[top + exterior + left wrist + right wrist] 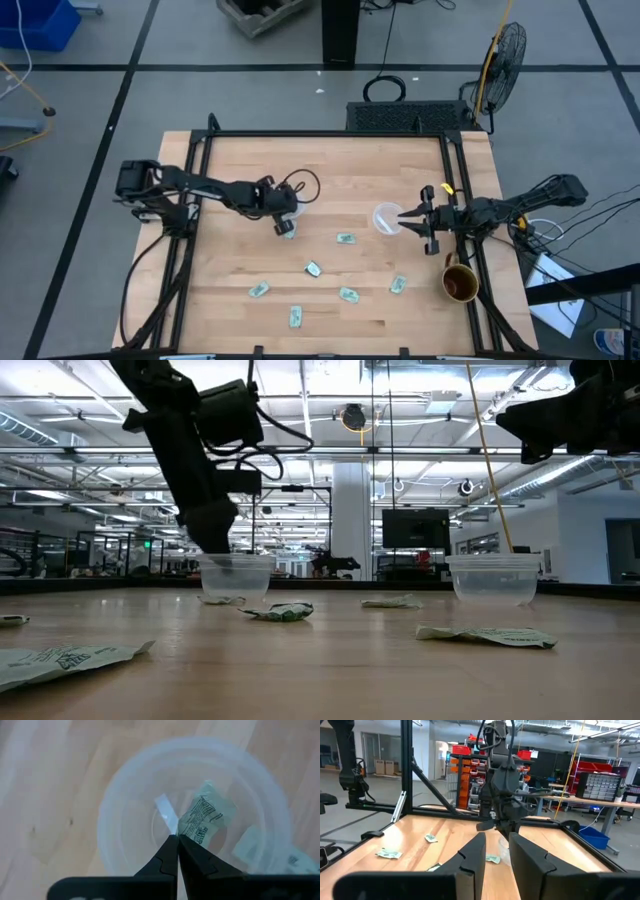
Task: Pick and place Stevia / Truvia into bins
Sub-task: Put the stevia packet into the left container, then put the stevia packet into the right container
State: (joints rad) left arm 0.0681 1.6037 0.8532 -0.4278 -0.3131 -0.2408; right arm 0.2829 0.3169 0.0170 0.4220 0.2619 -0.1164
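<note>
My left gripper (283, 208) points down over the left clear cup (291, 210), shut on a green-and-white Stevia packet (202, 817). In the low view its fingers (215, 540) end just above that cup's rim (237, 560). My right gripper (410, 217) is open and level, right of the second clear cup (387, 217), touching nothing. In the low view it is high above this cup (492, 578). Several more packets lie flat on the wood, among them one (288, 231) just beside the left cup, one (345, 239) mid-table and one (313, 268) nearer the front. My left gripper pinches the packet by its near end (186, 834) between the two fingertips, coming from above and pointing down. The rest of the packet sticks out past the fingertips over the cup's inside (150, 795). I cannot tell whether it touches the cup's bottom.
A brown mug (460, 283) stands near the table's right edge, close in front of my right arm. Loose packets are scattered along the near half of the table (296, 317), (397, 285). Black frame rails (455, 160) border the table. The far end of the wood (330, 165) is bare.
</note>
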